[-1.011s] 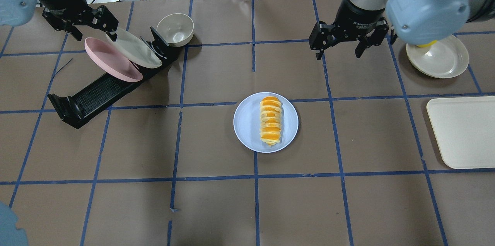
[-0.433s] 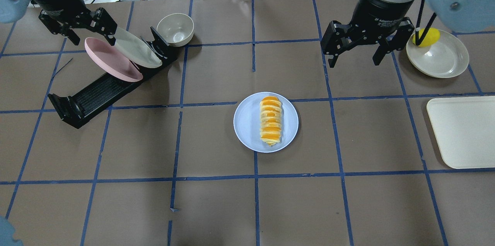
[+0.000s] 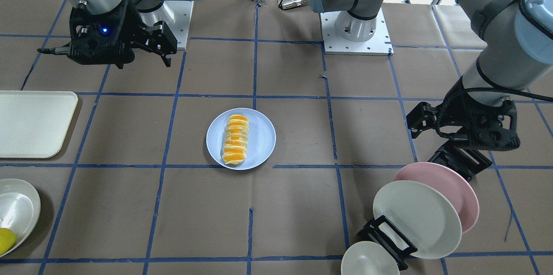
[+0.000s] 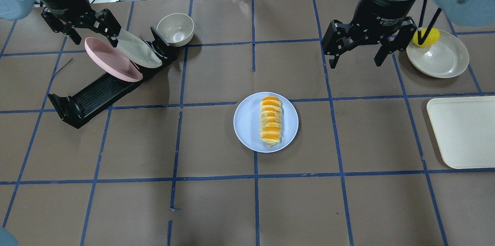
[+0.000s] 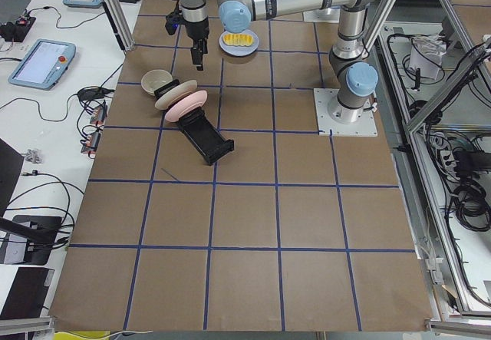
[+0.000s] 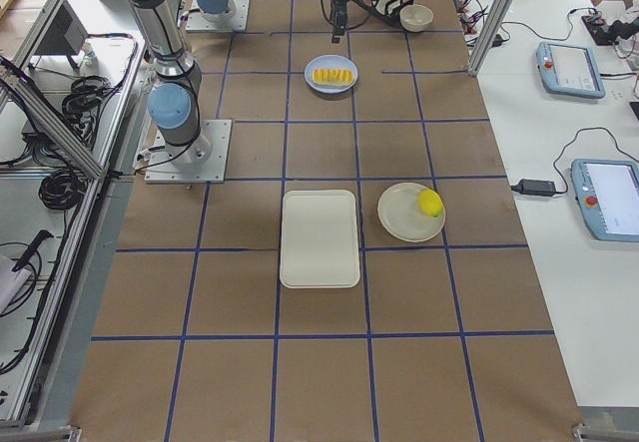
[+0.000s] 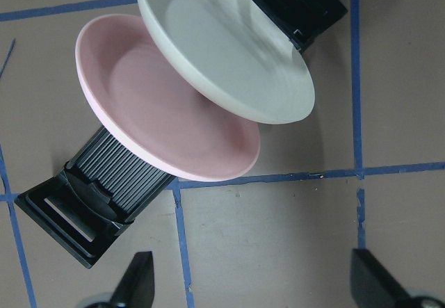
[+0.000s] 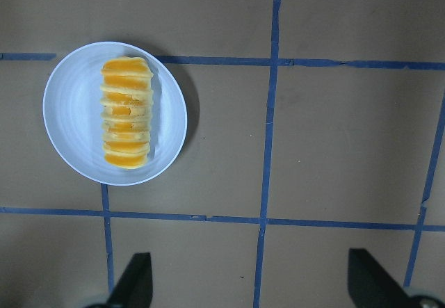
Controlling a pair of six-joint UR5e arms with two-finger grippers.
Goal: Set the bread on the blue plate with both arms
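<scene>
Bread lay lengthwise on the blue plate at mid-desk in the overhead view. Right tool hung spread, well apart from it. Left tool was spread over the racked pink plate. Right wrist view: bread sat inside the plate's rim.

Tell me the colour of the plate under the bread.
Pale lavender-blue plate; clearest in the right wrist view.
</scene>
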